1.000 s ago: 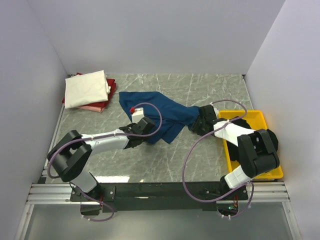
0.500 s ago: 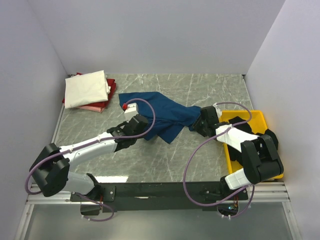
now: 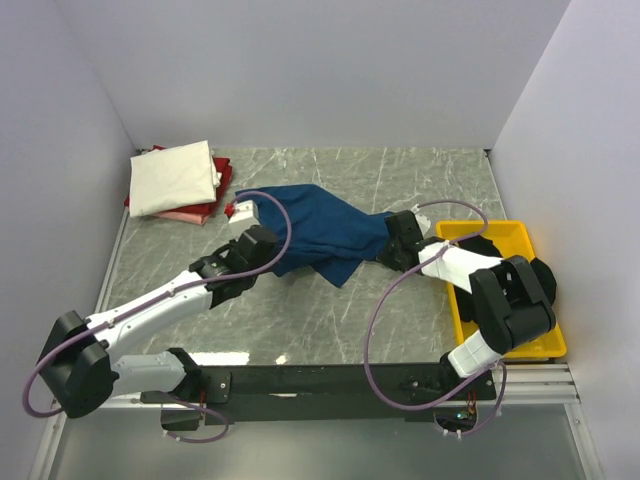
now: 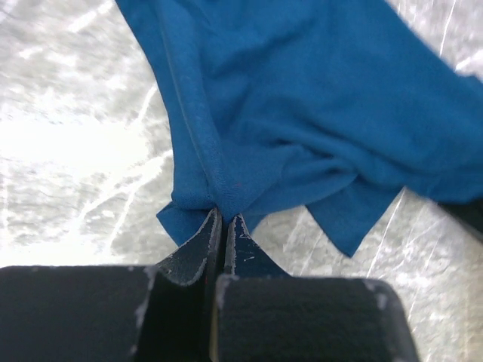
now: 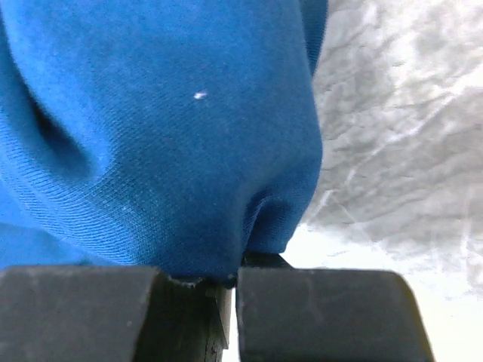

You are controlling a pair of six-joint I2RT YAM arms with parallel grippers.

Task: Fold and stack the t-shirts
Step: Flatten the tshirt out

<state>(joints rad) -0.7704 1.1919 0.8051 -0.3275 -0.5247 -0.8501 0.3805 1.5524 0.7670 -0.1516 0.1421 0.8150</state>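
Blue t-shirt (image 3: 322, 230), arms stretched low, left gripper (image 4: 224, 219) and right gripper (image 5: 232, 279) clenched on its opposite ends, long axis left-right.

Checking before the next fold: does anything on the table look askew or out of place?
The dark blue cotton t-shirt is bunched and twisted mid-table, each end pinched in shut jaws. In the far-left stack, the folded cream t-shirt sits skewed on the red t-shirt, whose edges stick out.

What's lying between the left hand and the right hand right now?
The blue t-shirt spans that gap, its ends pinched by the left hand and the right hand. The top view shows it.
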